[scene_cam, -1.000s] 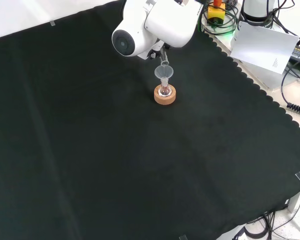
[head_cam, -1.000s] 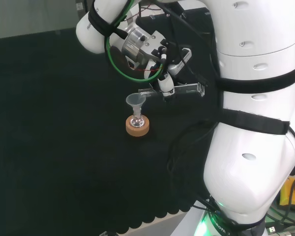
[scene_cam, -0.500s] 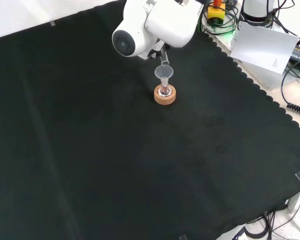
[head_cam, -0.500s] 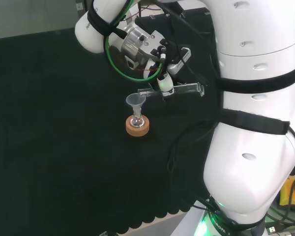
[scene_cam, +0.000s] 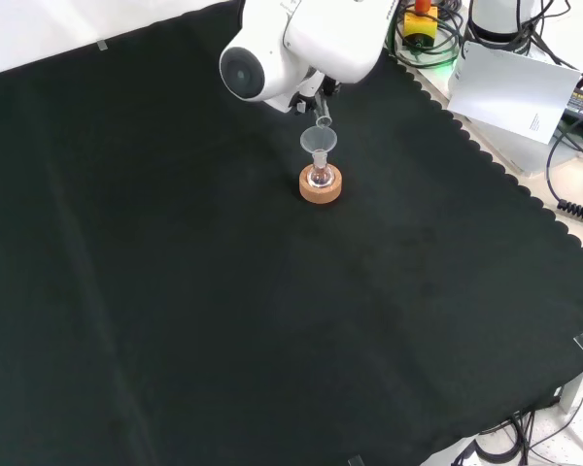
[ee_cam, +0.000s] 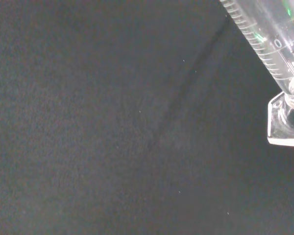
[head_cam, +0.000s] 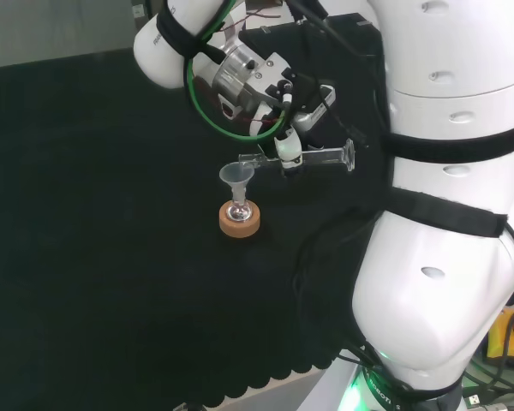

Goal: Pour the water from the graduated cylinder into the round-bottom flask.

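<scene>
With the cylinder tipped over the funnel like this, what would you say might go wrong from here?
1. The cylinder lies about level with its mouth right at the funnel rim, so water might miss and land on the cloth.
2. The flask is small and carries the funnel on top, resting in a cork ring; a nudge from the cylinder could tip it.
3. The robot hand grips clear, smooth ware, which may slip.

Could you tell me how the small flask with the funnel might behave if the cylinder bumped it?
The flask looks clear and small, so probably light and fragile. The wide funnel on its neck likely makes it top-heavy and apt to tip. The cork ring should stop rolling.
</scene>
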Controlling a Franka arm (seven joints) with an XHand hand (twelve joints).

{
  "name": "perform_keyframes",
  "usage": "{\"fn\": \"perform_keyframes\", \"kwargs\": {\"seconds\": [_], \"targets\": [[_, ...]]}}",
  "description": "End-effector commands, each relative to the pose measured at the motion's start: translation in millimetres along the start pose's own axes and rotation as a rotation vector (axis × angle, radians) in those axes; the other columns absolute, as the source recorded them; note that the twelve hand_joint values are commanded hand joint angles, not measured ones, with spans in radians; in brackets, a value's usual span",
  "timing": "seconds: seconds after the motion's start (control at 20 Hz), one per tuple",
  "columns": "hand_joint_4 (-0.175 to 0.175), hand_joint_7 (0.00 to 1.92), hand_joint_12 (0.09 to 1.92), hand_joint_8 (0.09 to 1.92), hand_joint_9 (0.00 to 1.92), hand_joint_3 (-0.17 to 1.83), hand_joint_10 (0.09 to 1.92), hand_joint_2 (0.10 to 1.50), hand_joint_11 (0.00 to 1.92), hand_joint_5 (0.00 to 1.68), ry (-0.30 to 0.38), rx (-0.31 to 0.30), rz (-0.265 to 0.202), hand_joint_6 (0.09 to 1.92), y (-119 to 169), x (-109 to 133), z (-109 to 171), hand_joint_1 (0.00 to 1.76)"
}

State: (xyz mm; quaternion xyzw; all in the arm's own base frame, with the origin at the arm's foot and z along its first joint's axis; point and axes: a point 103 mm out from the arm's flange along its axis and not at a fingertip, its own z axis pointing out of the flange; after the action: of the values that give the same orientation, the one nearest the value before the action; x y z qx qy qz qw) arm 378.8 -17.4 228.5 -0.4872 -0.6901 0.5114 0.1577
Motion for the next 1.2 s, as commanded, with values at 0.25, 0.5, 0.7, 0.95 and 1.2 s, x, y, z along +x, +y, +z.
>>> {"fn": "perform_keyframes", "kwargs": {"seconds": [0.25, 0.5, 0.7, 0.95, 1.2], "targets": [[-0.140, 1.26, 0.71, 0.30, 1.43, 0.00, 0.09, 1.16, 1.28, 0.90, 0.140, -0.243, -0.102, 1.14, -3.5, -18.7, 15.6, 1.12], [-0.139, 1.26, 0.71, 0.30, 1.43, 0.00, 0.09, 1.16, 1.28, 0.90, 0.211, -0.376, -0.142, 1.14, -4.7, -30.5, 20.8, 1.12], [-0.137, 1.26, 0.71, 0.30, 1.43, 0.00, 0.09, 1.16, 1.28, 0.90, 0.264, -0.476, -0.169, 1.14, -4.0, -40.7, 22.1, 1.12], [-0.136, 1.26, 0.71, 0.30, 1.43, 0.00, 0.09, 1.16, 1.28, 0.90, 0.322, -0.600, -0.204, 1.14, -2.4, -49.9, 16.6, 1.12], [-0.134, 1.26, 0.71, 0.30, 1.43, 0.00, 0.09, 1.16, 1.28, 0.90, 0.390, -0.692, -0.261, 1.14, 1.7, -56.0, 8.1, 1.12]]}}
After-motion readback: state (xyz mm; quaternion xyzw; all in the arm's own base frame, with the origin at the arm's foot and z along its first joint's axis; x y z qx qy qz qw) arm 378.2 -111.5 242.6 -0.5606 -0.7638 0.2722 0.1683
